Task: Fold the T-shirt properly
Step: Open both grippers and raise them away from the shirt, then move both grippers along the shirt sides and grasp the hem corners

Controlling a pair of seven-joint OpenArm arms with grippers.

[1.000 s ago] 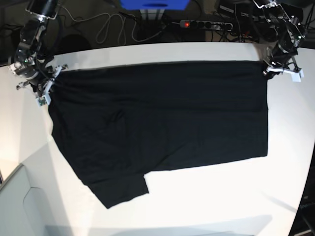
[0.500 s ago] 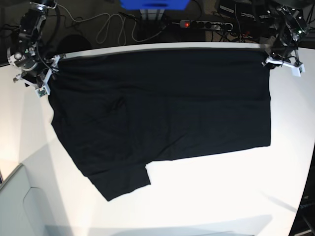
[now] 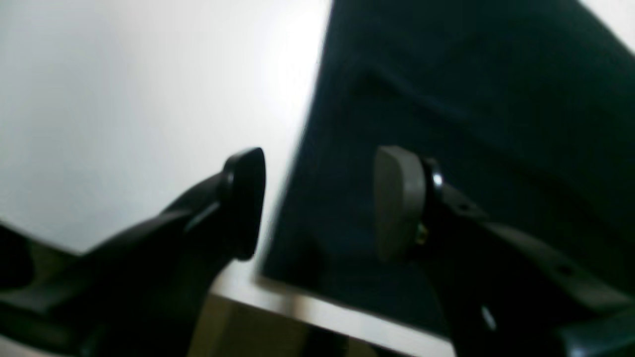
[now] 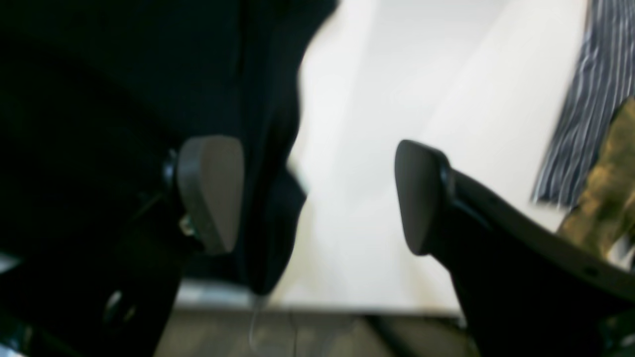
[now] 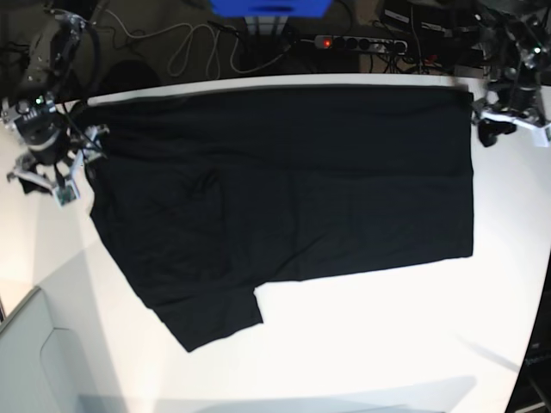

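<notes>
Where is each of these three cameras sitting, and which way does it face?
Base: high above the white table, looking down on the spread T-shirt, both arms at the far corners.
Left wrist: on the left hand, open, over the shirt's edge.
Right wrist: on the right hand, open, beside the shirt's edge.
All share the shirt and table.

Both tools released the T-shirt (image 5: 284,198), backed off, top edge shifted up
</notes>
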